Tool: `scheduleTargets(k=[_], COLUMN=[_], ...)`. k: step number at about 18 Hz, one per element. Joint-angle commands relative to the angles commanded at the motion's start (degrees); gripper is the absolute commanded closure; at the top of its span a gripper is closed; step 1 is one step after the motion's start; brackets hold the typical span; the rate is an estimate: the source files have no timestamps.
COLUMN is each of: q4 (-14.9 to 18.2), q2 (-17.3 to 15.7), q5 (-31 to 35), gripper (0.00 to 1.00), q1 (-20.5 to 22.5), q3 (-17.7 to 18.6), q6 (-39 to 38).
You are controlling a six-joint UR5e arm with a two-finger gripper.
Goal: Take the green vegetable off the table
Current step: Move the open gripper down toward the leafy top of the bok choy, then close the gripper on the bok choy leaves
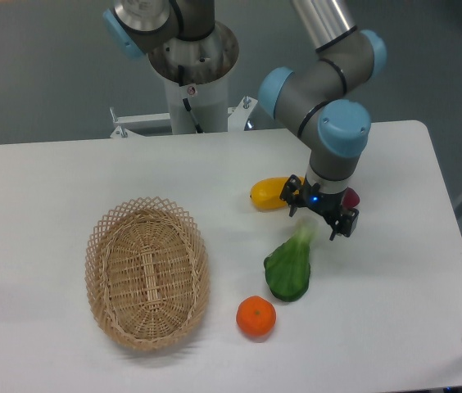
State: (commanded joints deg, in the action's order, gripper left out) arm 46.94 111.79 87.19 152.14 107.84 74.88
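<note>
The green vegetable (288, 268), a bok choy-like toy with pale stalk and dark leaves, lies on the white table (51, 180) right of centre, stalk end pointing up toward the arm. Going left to right you see: oval woven wicker basket (147, 273); round orange fruit (255, 317) just below the leaves; yellow oblong vegetable (269, 193) above; then the black two-finger gripper (318, 223), fingers spread apart, holding nothing, poised over the stalk tip. A purple oblong vegetable (350, 197) peeks out behind it.
</note>
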Motion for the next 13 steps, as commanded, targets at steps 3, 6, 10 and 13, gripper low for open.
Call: scheduleTargets(k=[3,6,10,13], q4=[-0.3,-0.3,-0.7,-2.1], q2=[1.0,1.4,1.7,1.6], q5=[0.1,0.1,0.1,1.4], gripper=[0.0,0.0,0.0,0.26], q1=[-0.4,-0.7,-0.7,-0.7], q3=[0.3,0.7,1.1,0.9], q6=[0.0,-0.3,-0.2,0.3])
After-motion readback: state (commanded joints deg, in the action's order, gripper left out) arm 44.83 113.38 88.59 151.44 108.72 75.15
